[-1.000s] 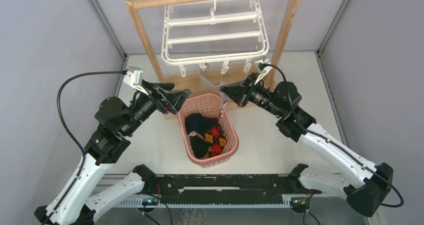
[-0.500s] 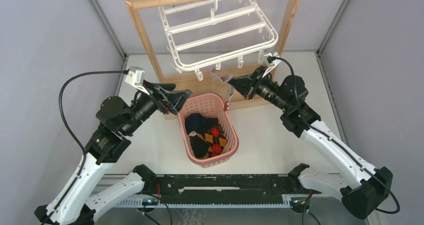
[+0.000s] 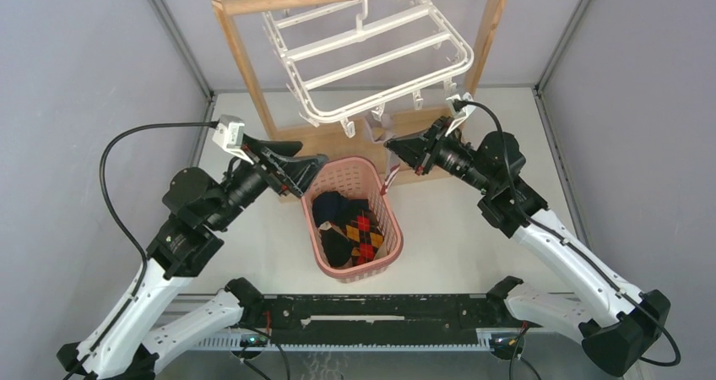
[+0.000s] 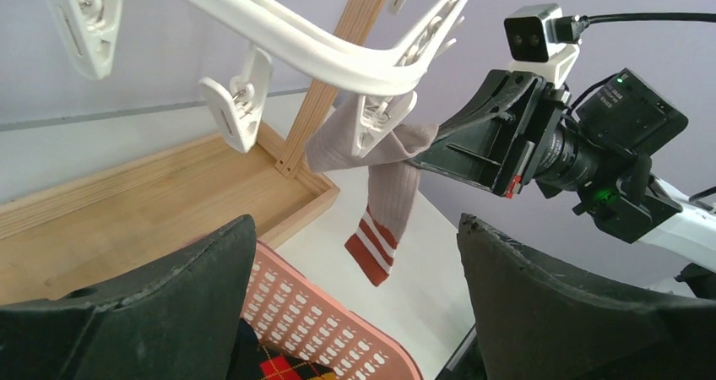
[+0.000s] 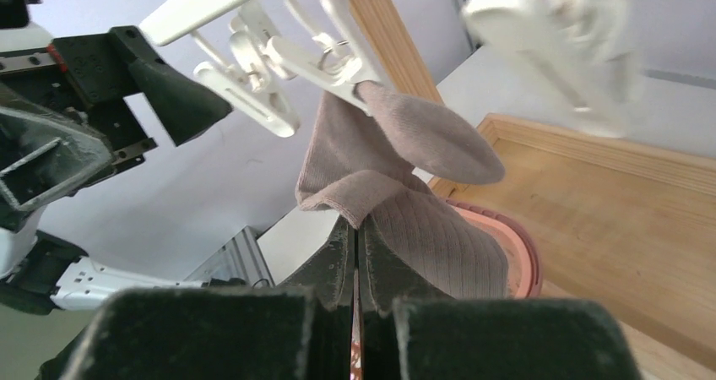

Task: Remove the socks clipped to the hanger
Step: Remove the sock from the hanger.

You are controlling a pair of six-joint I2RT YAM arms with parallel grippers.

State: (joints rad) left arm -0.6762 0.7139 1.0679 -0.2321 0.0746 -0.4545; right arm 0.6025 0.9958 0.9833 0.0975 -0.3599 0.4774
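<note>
Clamped the grey sock (image 4: 390, 196), red-white at the cuff and fastened by 1 clip (image 4: 376, 122) to the tilted white hanger (image 4: 312, 52) on the wooden rack (image 3: 241, 55), in the fully closed right gripper (image 3: 391, 148) by the pink basket (image 3: 390, 228); held the left gripper (image 3: 311, 167) wide open, empty, beside that basket containing other socks (image 3: 359, 232).

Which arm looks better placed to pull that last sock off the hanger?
Right. The right gripper is shut on the grey sock, which a clip on the hanger holds. The left gripper hangs open by the pink basket, holding nothing.
</note>
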